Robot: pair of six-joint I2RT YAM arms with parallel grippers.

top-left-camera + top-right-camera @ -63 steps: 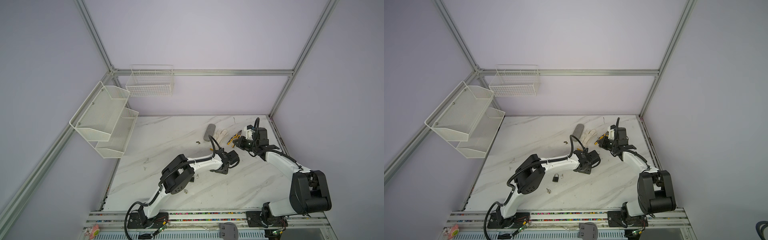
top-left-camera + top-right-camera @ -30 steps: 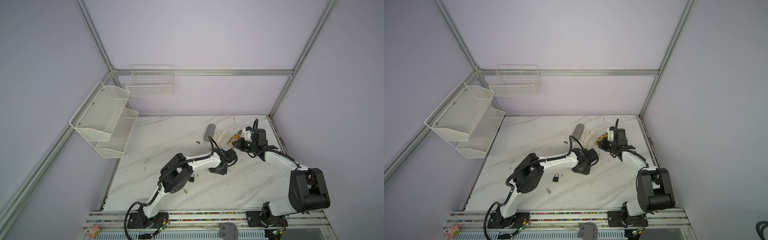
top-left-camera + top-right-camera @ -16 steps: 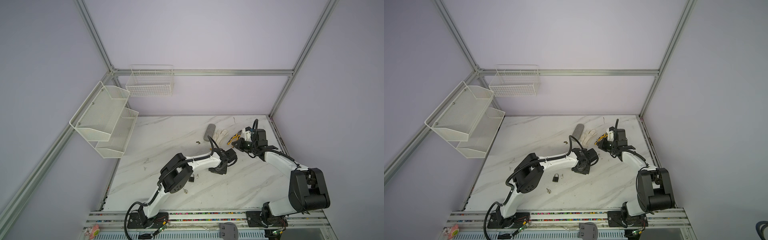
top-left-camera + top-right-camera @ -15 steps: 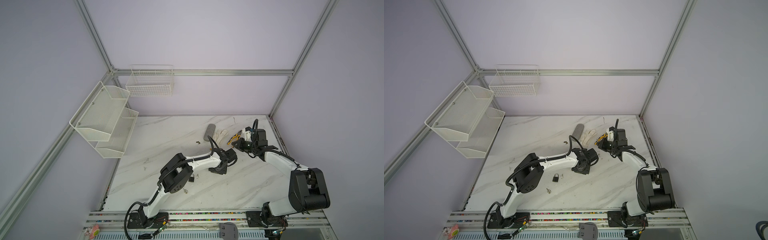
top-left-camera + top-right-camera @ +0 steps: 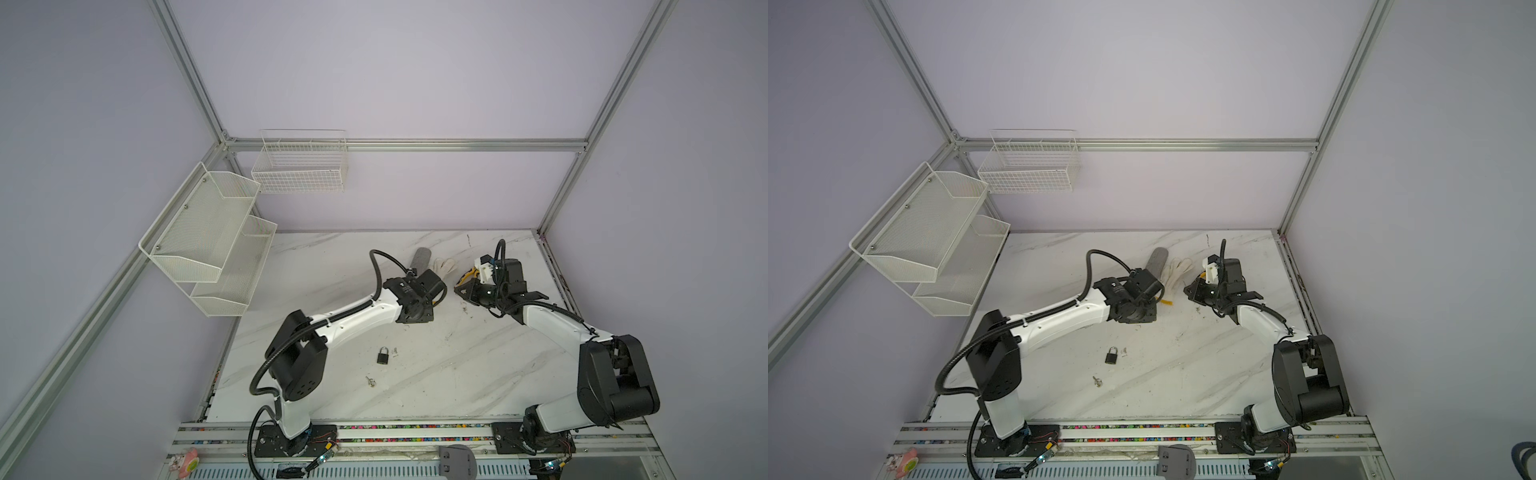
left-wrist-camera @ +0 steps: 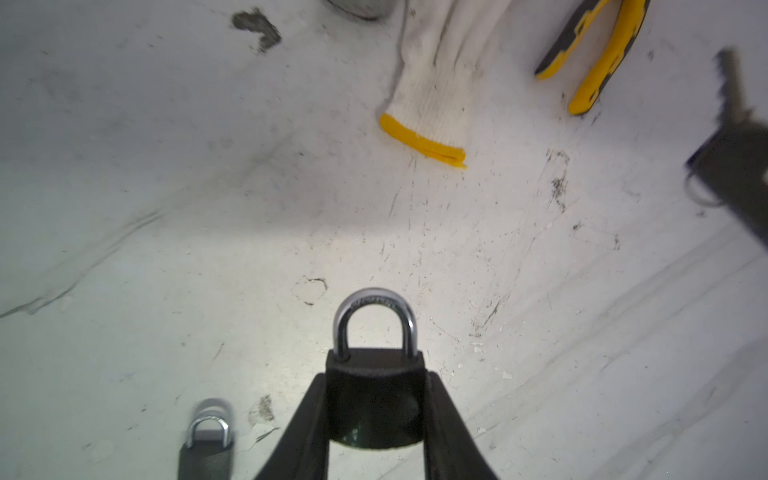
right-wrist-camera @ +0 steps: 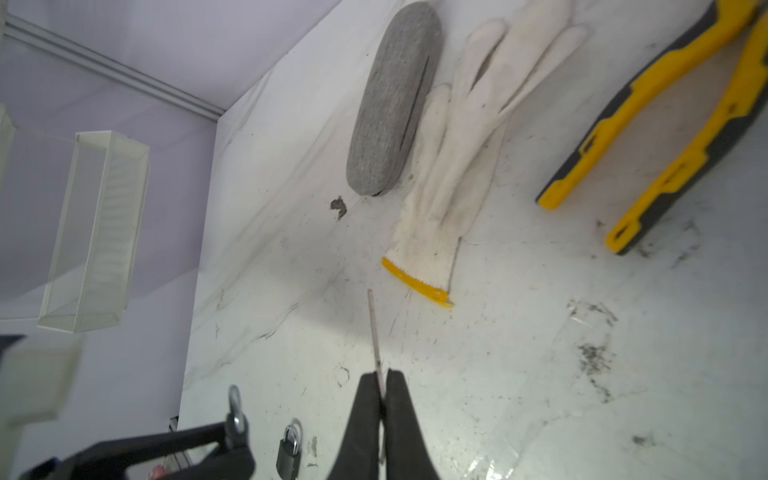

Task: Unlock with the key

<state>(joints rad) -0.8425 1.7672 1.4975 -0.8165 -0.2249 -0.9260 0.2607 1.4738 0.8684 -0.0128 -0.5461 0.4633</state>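
Scuffed marble bench [image 5: 457, 374], two arms facing each other above it.
Left fingers [image 6: 309, 424] clamp a black padlock [image 6: 376, 386] by its body, shackle closed; right fingers [image 7: 368, 411] are pinched together on the key [image 7: 375, 332], near the padlock but apart.

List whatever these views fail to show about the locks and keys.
- Held padlock: keyhole unseen. The left wrist view shows its lower end in shadow inside the left gripper; in both top views the gripper covers it.
- Held key: teeth unreadable, edge-on in right wrist view, blurred in left wrist view.
- Second padlock: cut off by left wrist view's bottom edge.
- Small metal item: too small to identify.
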